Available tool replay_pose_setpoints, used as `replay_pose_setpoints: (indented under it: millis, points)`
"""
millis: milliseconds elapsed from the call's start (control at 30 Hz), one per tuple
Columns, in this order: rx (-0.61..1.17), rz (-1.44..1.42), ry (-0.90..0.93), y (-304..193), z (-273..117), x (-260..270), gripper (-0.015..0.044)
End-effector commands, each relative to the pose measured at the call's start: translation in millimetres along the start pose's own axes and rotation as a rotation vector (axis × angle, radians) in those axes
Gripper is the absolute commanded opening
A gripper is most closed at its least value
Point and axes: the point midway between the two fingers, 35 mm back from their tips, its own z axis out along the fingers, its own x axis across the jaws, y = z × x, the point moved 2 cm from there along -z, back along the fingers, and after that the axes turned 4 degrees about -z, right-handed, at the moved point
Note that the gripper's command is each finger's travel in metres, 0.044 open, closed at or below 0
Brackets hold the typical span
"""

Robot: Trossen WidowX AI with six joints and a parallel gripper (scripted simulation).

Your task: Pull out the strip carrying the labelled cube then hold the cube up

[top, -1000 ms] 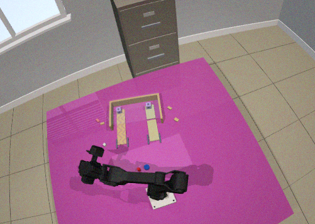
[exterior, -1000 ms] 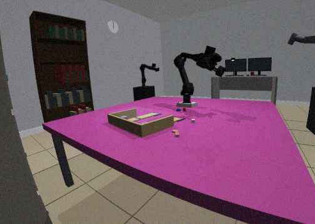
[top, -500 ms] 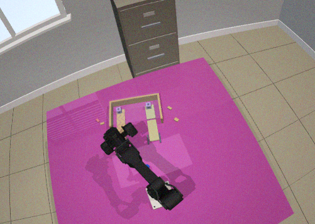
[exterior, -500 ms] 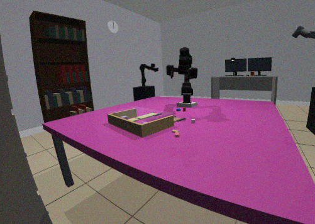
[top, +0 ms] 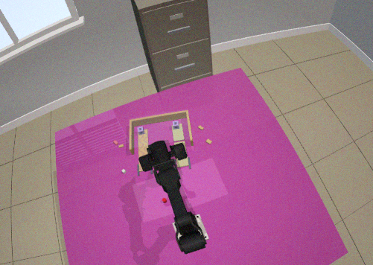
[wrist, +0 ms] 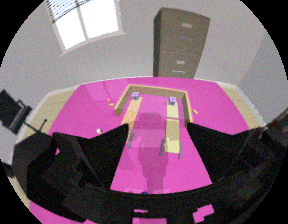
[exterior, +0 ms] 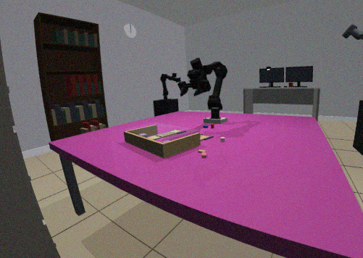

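The left strip [top: 143, 138] [wrist: 132, 114] is orange-tan with a faint pattern and shows no break in its visible part; my arm hides some of it in the top view. The right strip [top: 178, 132] [wrist: 172, 131] is pale yellow, with a gap across it. A pale cube with a dark mark [top: 141, 129] [wrist: 135, 95] sits at the left strip's far end; a similar cube [top: 176, 124] [wrist: 172, 100] sits at the right strip's far end. The labels are too small to read. My gripper [exterior: 189, 92] [wrist: 159, 125] is open and empty, high above the table.
A three-sided wooden frame [top: 159, 117] [exterior: 144, 145] [wrist: 157, 90] surrounds the strips' far ends. Grey bars flank their near ends. A white cube [top: 123, 171] [exterior: 222, 139] and small tan and pink blocks lie outside it. A red piece [top: 164, 200] [exterior: 212, 126] and a blue piece [exterior: 206, 126] lie near my base.
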Motion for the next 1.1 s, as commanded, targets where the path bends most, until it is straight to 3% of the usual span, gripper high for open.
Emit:
replay_pose_setpoints:
  millis: [0,67,567,900,1067]
  points:
    - [0.002,0.008,0.003,-1,0,0,0.0400]
    - [0.002,0.008,0.003,-1,0,0,0.0400]
    - [0.531,0.142,0.070,23,82,53,0.0006]
    - [0.920,0.192,-0.002,-4,142,105,0.0000]
    - [0.945,0.193,-0.011,-7,146,108,0.0000]
